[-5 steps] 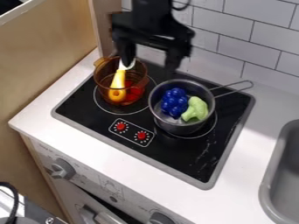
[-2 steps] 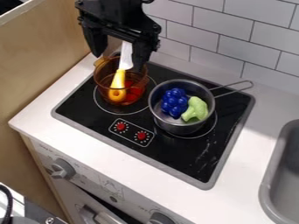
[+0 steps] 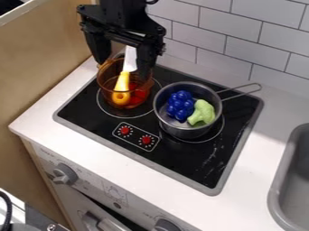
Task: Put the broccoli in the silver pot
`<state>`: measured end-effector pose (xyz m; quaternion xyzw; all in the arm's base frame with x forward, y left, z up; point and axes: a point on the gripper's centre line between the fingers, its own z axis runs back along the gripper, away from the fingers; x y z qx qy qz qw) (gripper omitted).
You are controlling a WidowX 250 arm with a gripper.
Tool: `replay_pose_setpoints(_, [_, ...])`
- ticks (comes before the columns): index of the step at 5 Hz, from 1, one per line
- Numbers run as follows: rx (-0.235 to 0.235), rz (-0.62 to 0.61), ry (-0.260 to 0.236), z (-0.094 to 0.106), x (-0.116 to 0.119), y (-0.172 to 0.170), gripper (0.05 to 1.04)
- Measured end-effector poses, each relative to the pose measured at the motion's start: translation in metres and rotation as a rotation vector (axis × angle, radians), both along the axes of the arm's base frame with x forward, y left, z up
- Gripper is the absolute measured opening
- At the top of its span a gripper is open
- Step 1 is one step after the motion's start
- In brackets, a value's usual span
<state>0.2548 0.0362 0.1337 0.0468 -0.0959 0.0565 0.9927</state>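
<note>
One lumpy green broccoli (image 3: 202, 113) sits in a round silver metal pot (image 3: 181, 132), down and right in view from the spread-jawed black gripper (image 3: 123, 67).

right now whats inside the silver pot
The silver pot holds a blue bunch of round balls, like toy grapes, and the green broccoli beside it. Whatever lies directly beneath the two is covered and can't be seen.

Near the black two-finger pincer (image 3: 122, 68): translucent amber round pot (image 3: 107, 93), yellow-and-white toy knife (image 3: 122, 82). Farther from it: pale-green toy broccoli (image 3: 203, 113), deep-blue toy grapes (image 3: 180, 106), silver-grey round metal pot (image 3: 184, 132).
</note>
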Motion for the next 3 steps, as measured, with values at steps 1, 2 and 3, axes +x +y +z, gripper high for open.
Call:
replay_pose_setpoints(1, [-0.018,0.006,-0.001,-0.001,-0.004,-0.011,1.001])
replay_pose_setpoints(2, [-0.022,0.009,-0.010,-0.001,-0.013,-0.024,1.001])
replay_pose_setpoints(3, [-0.013,0.004,-0.007,-0.005,-0.018,-0.029,1.001])
